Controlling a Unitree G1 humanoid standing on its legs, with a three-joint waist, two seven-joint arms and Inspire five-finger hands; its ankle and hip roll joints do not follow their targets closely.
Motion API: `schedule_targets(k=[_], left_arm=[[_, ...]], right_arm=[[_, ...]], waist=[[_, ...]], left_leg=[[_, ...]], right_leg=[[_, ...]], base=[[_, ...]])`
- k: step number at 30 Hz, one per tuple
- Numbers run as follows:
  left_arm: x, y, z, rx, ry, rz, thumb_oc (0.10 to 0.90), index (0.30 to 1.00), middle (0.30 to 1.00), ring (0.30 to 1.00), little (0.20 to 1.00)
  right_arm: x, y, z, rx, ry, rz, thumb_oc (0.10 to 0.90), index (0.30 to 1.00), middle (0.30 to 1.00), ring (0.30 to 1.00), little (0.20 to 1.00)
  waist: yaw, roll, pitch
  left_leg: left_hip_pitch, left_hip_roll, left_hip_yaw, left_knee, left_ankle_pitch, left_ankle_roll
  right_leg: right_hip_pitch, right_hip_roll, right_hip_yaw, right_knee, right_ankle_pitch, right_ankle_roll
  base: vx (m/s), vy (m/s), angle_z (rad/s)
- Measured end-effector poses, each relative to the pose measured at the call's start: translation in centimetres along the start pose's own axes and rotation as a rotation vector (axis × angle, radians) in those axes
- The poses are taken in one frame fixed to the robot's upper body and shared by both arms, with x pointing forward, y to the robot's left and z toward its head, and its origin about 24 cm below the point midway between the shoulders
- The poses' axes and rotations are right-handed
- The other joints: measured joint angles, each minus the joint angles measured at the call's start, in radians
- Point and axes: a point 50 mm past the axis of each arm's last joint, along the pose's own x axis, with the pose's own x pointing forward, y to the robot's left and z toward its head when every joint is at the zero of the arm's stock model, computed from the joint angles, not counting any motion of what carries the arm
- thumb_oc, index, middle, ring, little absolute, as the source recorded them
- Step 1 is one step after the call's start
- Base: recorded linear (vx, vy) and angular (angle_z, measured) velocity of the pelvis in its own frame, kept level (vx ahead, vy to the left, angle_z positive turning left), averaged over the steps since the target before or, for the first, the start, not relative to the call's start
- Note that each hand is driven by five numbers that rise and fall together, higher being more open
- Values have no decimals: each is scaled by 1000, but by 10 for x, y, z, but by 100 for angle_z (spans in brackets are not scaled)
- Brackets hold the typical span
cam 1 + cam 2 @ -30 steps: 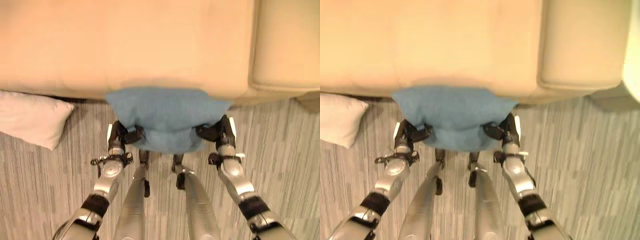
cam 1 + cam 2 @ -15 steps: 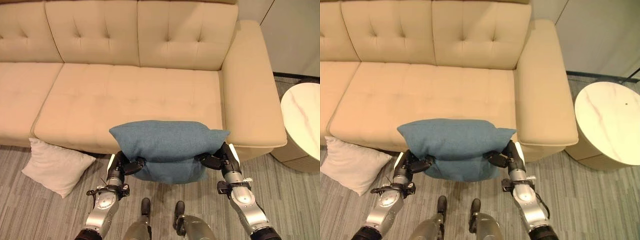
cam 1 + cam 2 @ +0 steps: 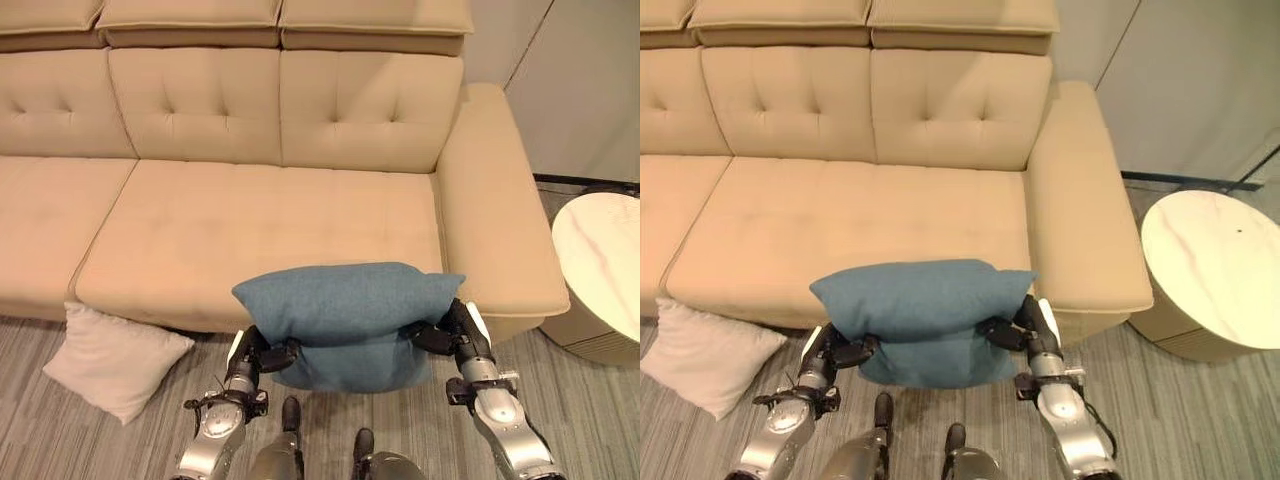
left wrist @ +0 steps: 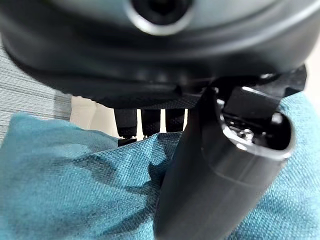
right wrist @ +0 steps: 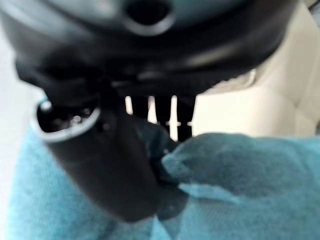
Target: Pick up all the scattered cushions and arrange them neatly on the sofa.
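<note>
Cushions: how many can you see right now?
2. The blue fabric cushion is pinched between the left hand and right hand at the beige sofa front; the white cushion lies on the floor. Others may be hidden.

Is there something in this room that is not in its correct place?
Yes. A white cushion lies on the floor against the sofa's front edge. The blue cushion is off the seat too, pinched between left hand and right hand.
</note>
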Motion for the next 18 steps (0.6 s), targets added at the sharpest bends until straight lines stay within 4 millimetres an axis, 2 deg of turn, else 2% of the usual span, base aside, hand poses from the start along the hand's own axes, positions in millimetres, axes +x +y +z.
schedule_targets(k=[2, 3, 5, 6, 7, 8, 13, 15, 16, 17, 18], left_arm=[[0, 3, 1, 8, -3, 5, 400, 300, 300, 300, 300], [1, 5, 2, 15, -6, 8, 400, 300, 300, 300, 300], [2, 11, 6, 32, -13, 19, 400, 300, 300, 300, 300], [3, 15, 9, 45, -22, 23, 400, 300, 300, 300, 300], [4, 23, 13, 60, -34, 45, 400, 300, 300, 300, 300], [4, 26, 14, 60, -36, 52, 400, 300, 300, 300, 300], [4, 30, 15, 57, -40, 70, 400, 300, 300, 300, 300], [3, 28, 11, 39, -30, 78, 400, 300, 300, 300, 300], [3, 29, 11, 41, -29, 76, 400, 300, 300, 300, 300], [3, 28, 10, 45, -25, 71, 400, 300, 300, 300, 300], [1, 23, 5, 43, -11, 60, 400, 300, 300, 300, 300]], right_arm=[[-3, 3, -3, 15, 11, 1, 400, 300, 300, 300, 300], [-3, 6, -2, 26, 11, 2, 400, 300, 300, 300, 300], [-3, 11, -2, 33, 12, 13, 400, 300, 300, 300, 300], [-2, 13, -1, 34, 6, 18, 400, 300, 300, 300, 300], [1, 22, 4, 47, -12, 41, 400, 300, 300, 300, 300], [2, 25, 4, 49, -14, 53, 400, 300, 300, 300, 300], [2, 29, 5, 42, -18, 82, 400, 300, 300, 300, 300], [2, 30, 6, 37, -20, 88, 400, 300, 300, 300, 300], [0, 28, 3, 35, -8, 79, 400, 300, 300, 300, 300], [-2, 27, 0, 34, 4, 71, 400, 300, 300, 300, 300], [-5, 23, -4, 30, 24, 58, 400, 300, 300, 300, 300]], waist=[[-8, -21, -8], [-15, -23, -8], [-19, -21, -7], [-16, -23, -7], [-14, -20, -2], [-16, -19, -1], [-11, -20, 1], [-20, -13, 5], [-33, -20, 6], [-40, -31, 7], [-51, -33, 6]], left_leg=[[20, -31, 25, -7, -12, 22], [32, -45, 31, -8, -20, 33], [54, -56, 35, -4, -30, 46], [64, -60, 42, -5, -35, 53], [81, -59, 56, -5, -51, 75], [95, -59, 56, -10, -59, 85], [151, -62, 79, -74, -59, 76], [150, -50, 72, -74, -85, 68], [157, -58, 56, -78, -76, 46], [168, -64, 53, -78, -79, 38], [183, -66, 32, -78, -80, 36]], right_leg=[[-1, -34, 17, 23, -5, 18], [-14, -51, 18, 65, -2, 27], [-25, -70, 23, 126, 13, 73], [-50, -79, 29, 180, 22, 87], [-108, -88, 48, 291, 33, 118], [-112, -93, 44, 297, 26, 119], [-115, -78, -10, 63, 45, 103], [-147, -20, 39, -10, 53, 100], [-143, -5, 43, -73, 90, 92], [-140, -5, 42, -89, 126, 72], [-106, -5, 46, -115, 193, 51]], base=[[75, 132, -19], [45, 120, -9], [50, 152, -8], [110, 120, -23], [163, 82, -20], [200, 35, -20], [180, -43, -19], [156, -103, -10], [179, -133, 35], [119, -73, 55], [248, -190, 50]])
